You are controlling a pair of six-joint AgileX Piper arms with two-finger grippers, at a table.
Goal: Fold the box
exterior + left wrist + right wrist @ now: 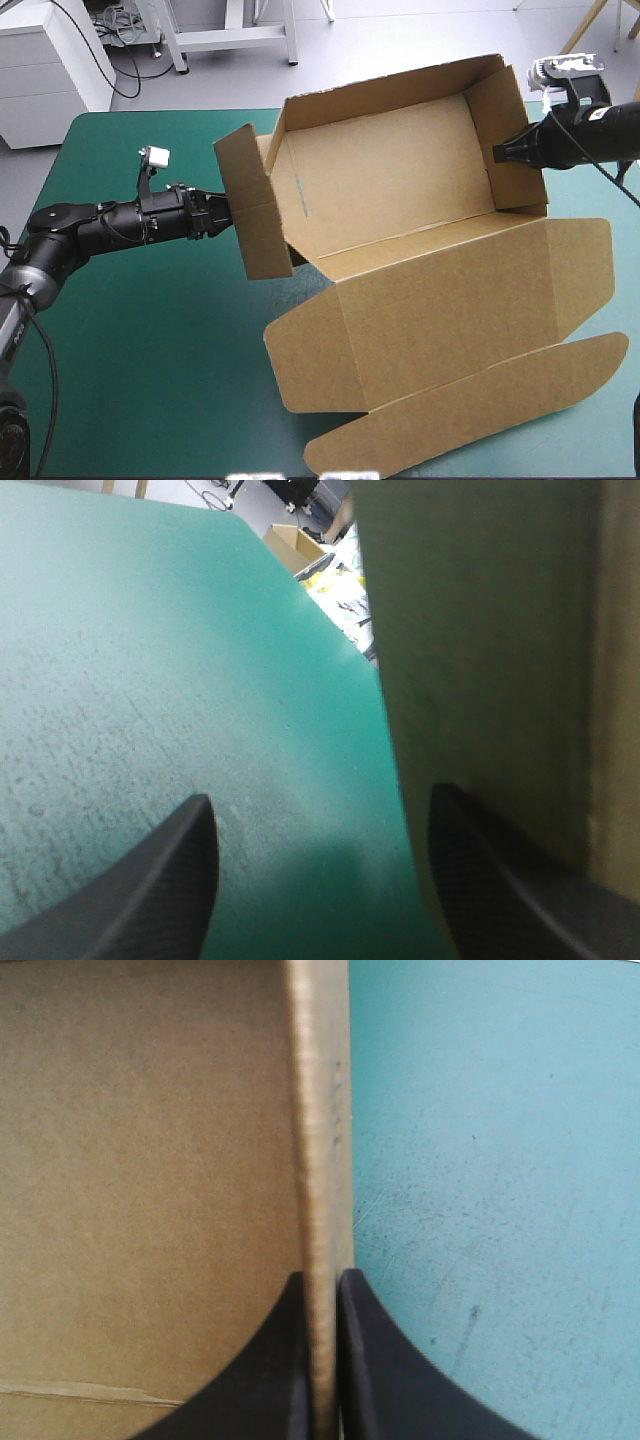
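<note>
Teal-green counter (150,350), brown box (390,180) on it as open tray, lid (450,320) flat. Left jaws spread apart beside its end flap (250,200); right jaws clamped on opposite wall (510,130).

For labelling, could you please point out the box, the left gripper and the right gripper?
box (390,170): high view, on its inner floor.
left gripper (322,798): left wrist view, midway between its open jaws.
right gripper (322,1278): right wrist view, between jaws shut on the box wall.
</note>
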